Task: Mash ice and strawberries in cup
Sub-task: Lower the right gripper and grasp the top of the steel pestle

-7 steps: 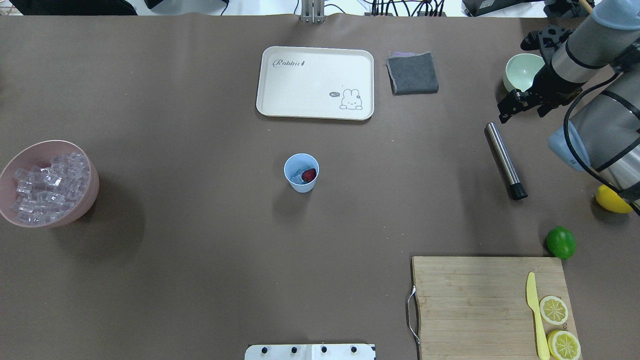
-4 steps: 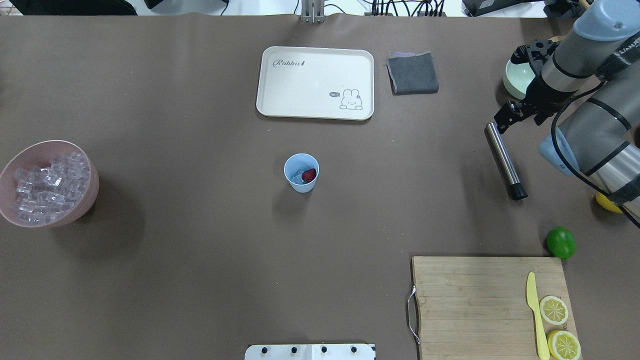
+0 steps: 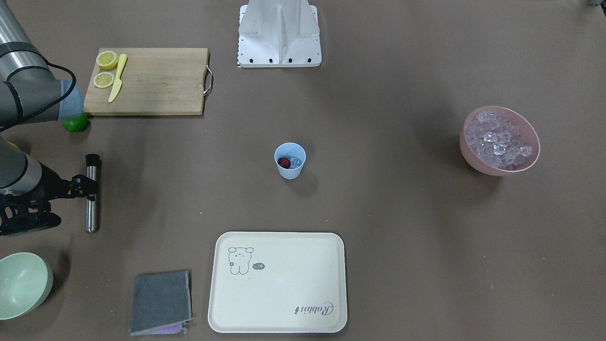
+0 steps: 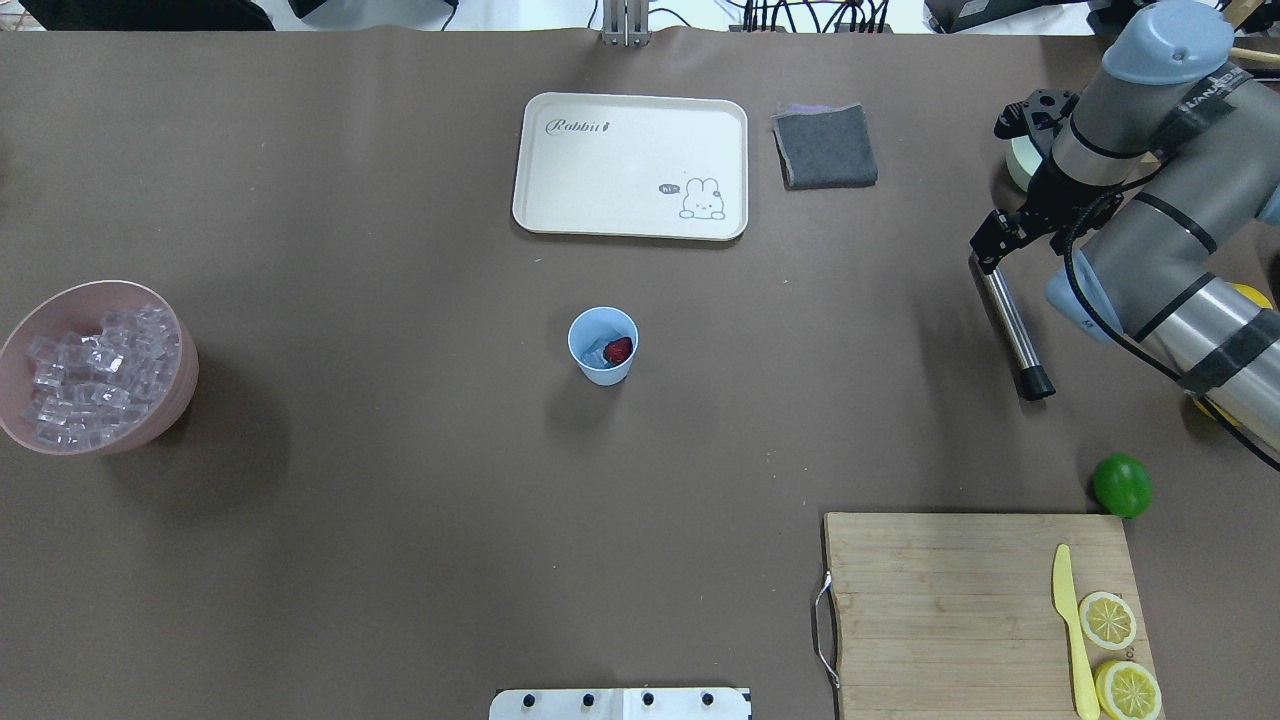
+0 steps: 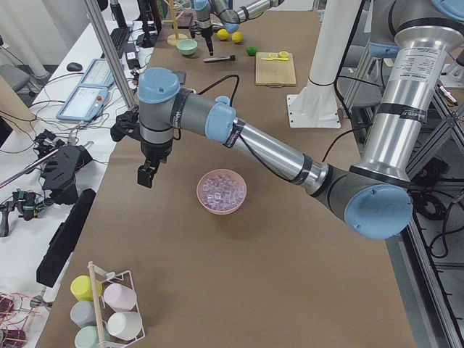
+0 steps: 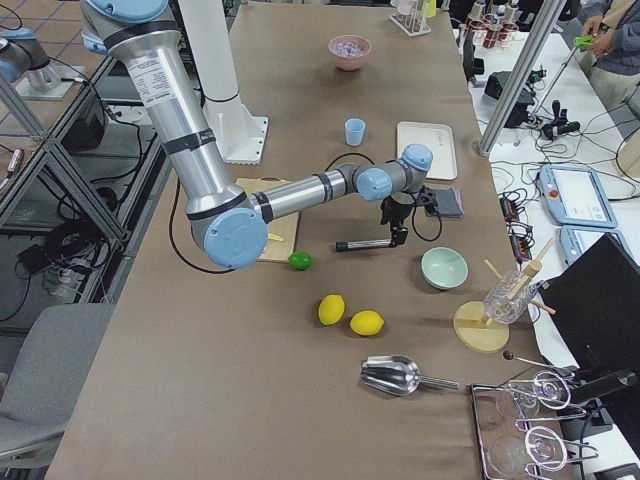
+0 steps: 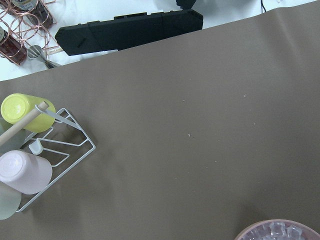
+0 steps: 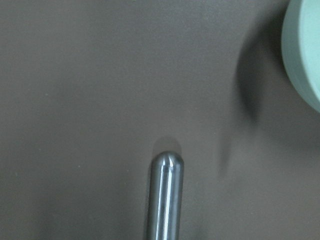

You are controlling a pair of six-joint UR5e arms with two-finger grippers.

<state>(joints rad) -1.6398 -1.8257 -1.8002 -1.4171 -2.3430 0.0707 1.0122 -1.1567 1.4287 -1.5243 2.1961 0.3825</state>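
One light-blue cup [image 4: 603,346] stands upright at mid-table, apart from everything else. Inside it lie one red strawberry [image 4: 619,349] and clear ice [image 3: 296,162] beside it; the cubes in the cup are too small to count.

Well off to the robot's left, one pink bowl [image 4: 188,375] is heaped with ice cubes [image 4: 95,375]. The left gripper [image 5: 147,174] hangs over bare table near that bowl, and its jaws are wide apart.

At the robot's right, the right gripper [image 4: 988,246] points down at the rounded end of one steel muddler [image 4: 1012,325], which lies flat with its black tip towards the robot. The fingers are spread, not closed on it.

Beyond the cup lie one cream tray [image 4: 630,165] and one grey cloth [image 4: 825,145]. One cutting board [image 4: 940,600] carries one yellow knife [image 4: 1070,630] and two lemon halves [image 4: 1107,620]. One lime [image 4: 1122,485] and two whole lemons [image 6: 332,309] lie near it. In the overhead view, one pale green bowl [image 3: 21,284] is mostly hidden behind the right arm.
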